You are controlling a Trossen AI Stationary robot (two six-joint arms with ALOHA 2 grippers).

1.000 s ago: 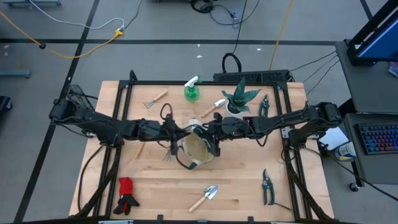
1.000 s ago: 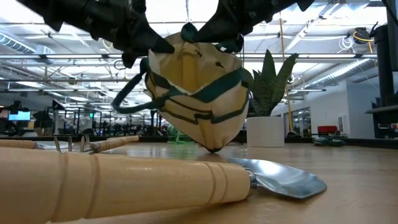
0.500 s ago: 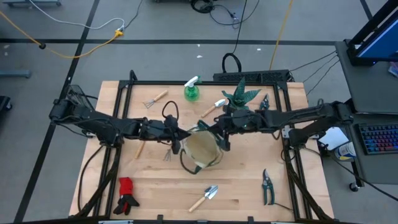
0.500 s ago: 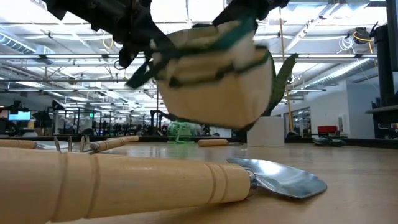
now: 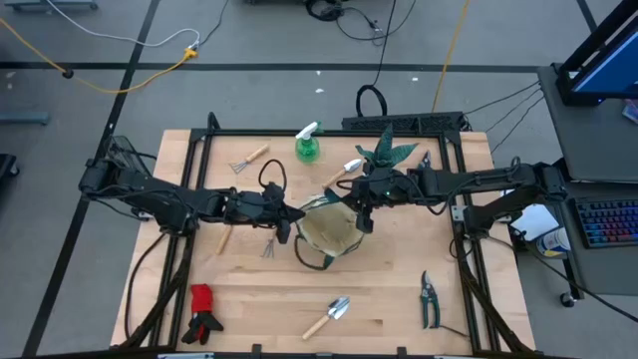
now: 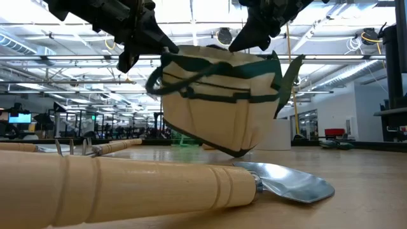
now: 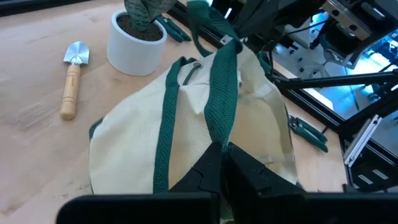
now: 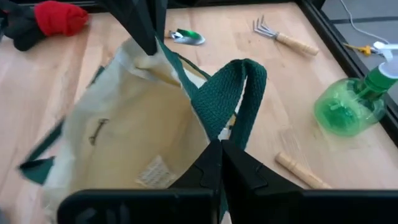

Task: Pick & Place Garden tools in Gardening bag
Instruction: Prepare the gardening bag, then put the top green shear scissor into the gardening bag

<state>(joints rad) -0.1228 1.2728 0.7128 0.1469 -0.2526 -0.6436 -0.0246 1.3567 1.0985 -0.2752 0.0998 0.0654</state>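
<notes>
The gardening bag point(image 5: 329, 235), beige with green straps, hangs at the table's middle between my two grippers, mouth up and tilted; in the low view the bag point(image 6: 219, 105) has its lower corner point(image 6: 238, 151) down at the tabletop. My left gripper point(image 5: 290, 213) is shut at the bag's left side and my right gripper point(image 5: 357, 206) at its far right side. Loose garden tools lie around: a rake point(image 5: 247, 158), a green spray bottle point(image 5: 308, 146), a trowel point(image 5: 329, 317), shears point(image 5: 429, 297) and red-and-black gloves point(image 5: 203, 311). My left gripper pinches a green strap point(image 7: 219, 124) at the bag's left rim between its two fingers, coming from the table's left and slanting down. The strap runs taut away from the fingers over the beige cloth. My right gripper pinches a green loop handle point(image 8: 229, 115) at the bag's right rim between its two fingers, coming from the table's right and slanting down. The loop stands up past the fingertips, and the bag's open mouth point(image 8: 143, 130) spreads beyond it.
A spiky plant in a white pot point(image 5: 384, 160) stands just behind my right gripper. A second pair of shears point(image 5: 423, 168) lies beside the plant. A small fork point(image 5: 269, 244) lies on the table's left half, and a wooden-handled trowel to the right of the spray bottle. A black frame point(image 5: 469, 239) borders the board.
My right gripper has gone toward the table's right and far edges and risen a little, drawing its handle along. My left gripper has rolled in place. The bag has turned from mouth-toward-the-near-edge to mouth up, and it now stretches wider between the grippers.
</notes>
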